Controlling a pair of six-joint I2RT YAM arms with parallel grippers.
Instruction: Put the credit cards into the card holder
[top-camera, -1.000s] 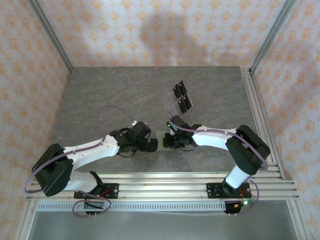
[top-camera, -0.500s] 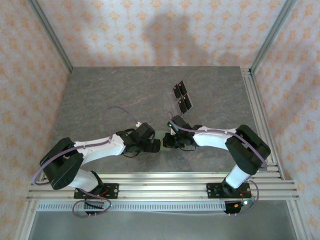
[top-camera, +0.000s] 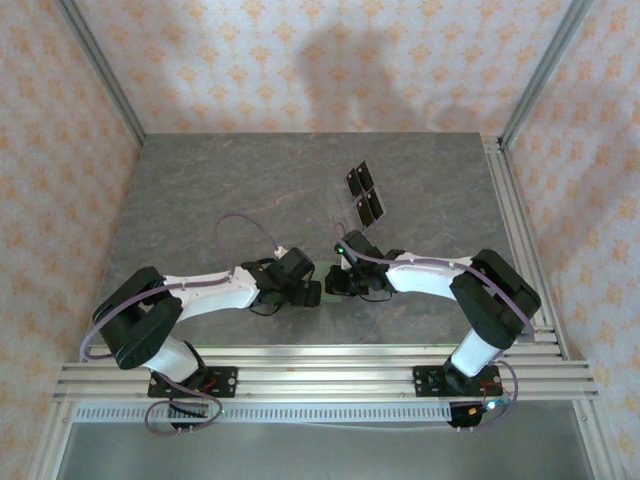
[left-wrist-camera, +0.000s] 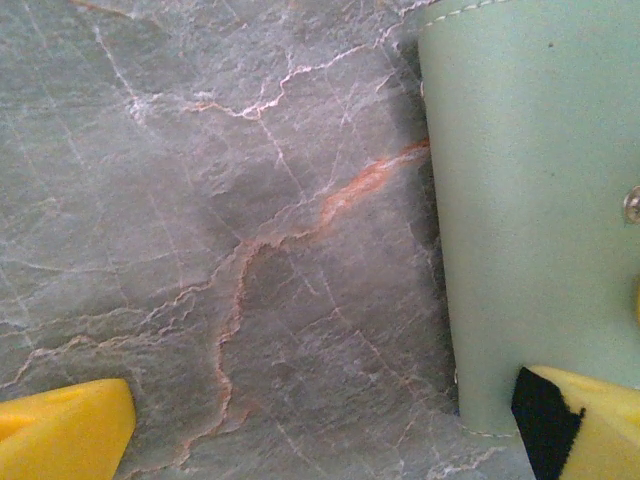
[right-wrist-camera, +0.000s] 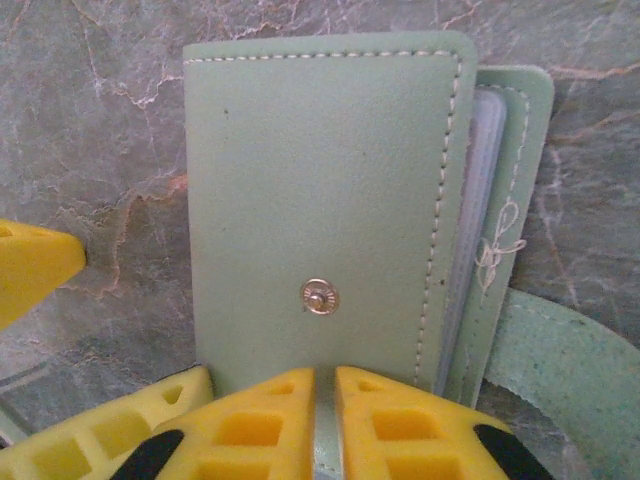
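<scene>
The left gripper (top-camera: 308, 292) had slid in, jaws spread, against the holder (right-wrist-camera: 320, 220) — cover under the right gripper (right-wrist-camera: 322, 420) — likely to open it for cards (top-camera: 366, 194).

Both arms bent inward, L tool (top-camera: 312, 293) spread wide, R tool (top-camera: 335, 283) w/ fingers nearly together.

card holder (left-wrist-camera: 520, 220) cut off at frame right | its lower edge hidden behind right gripper (right-wrist-camera: 322, 388) | credit cards (top-camera: 366, 194), upper centre, too small to count
</scene>
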